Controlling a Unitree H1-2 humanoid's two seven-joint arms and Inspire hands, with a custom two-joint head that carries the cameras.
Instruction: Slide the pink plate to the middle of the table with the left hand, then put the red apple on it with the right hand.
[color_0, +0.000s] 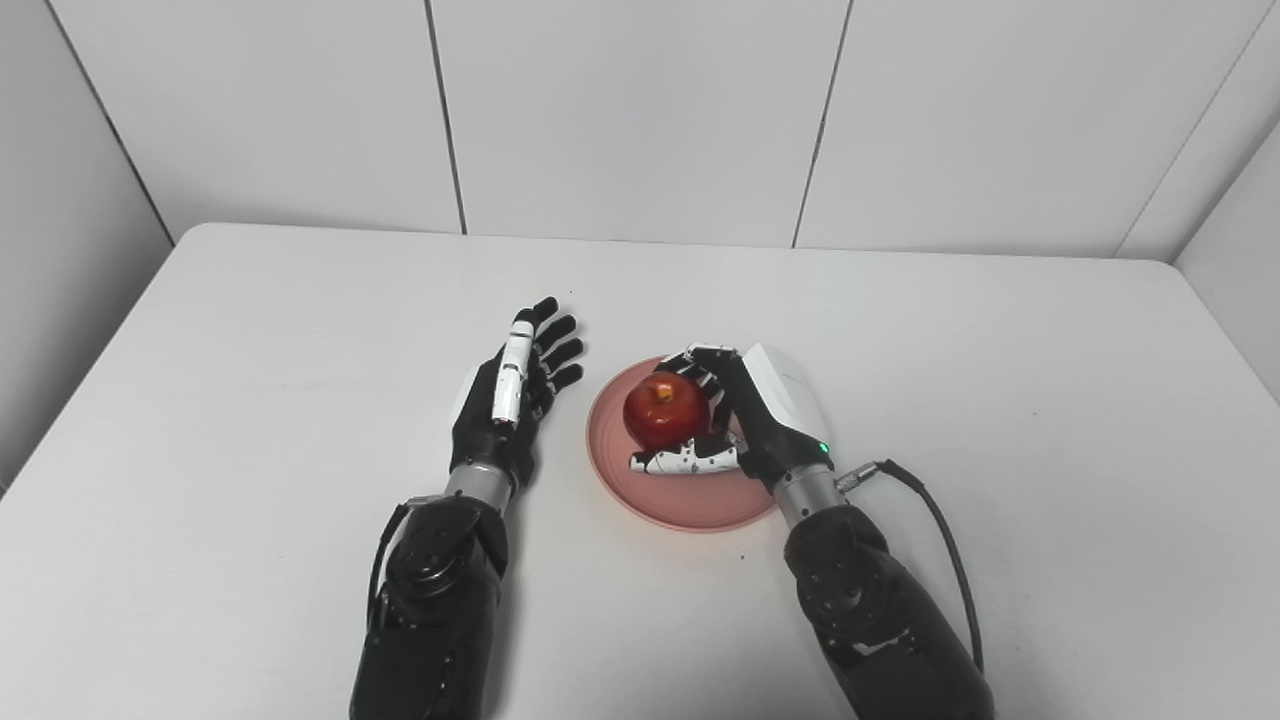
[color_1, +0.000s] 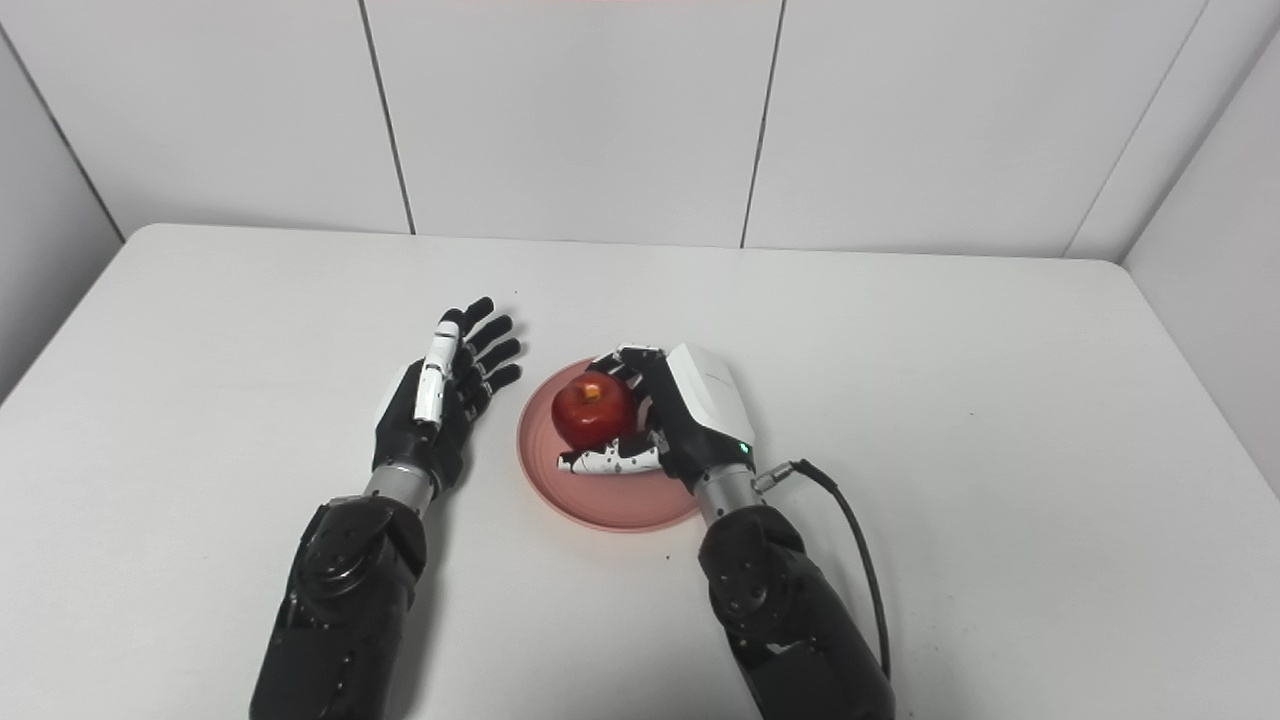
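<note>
The pink plate lies near the middle of the white table. On it sits the red apple, stem side up. My right hand is wrapped round the apple from the right, fingers curled over its far side and thumb lying along its near side, so the hand is shut on the apple. My left hand rests just left of the plate, open, fingers stretched away from me, holding nothing and clear of the plate's rim.
The white table runs back to a white panelled wall. A black cable loops out from my right wrist over the table to the right.
</note>
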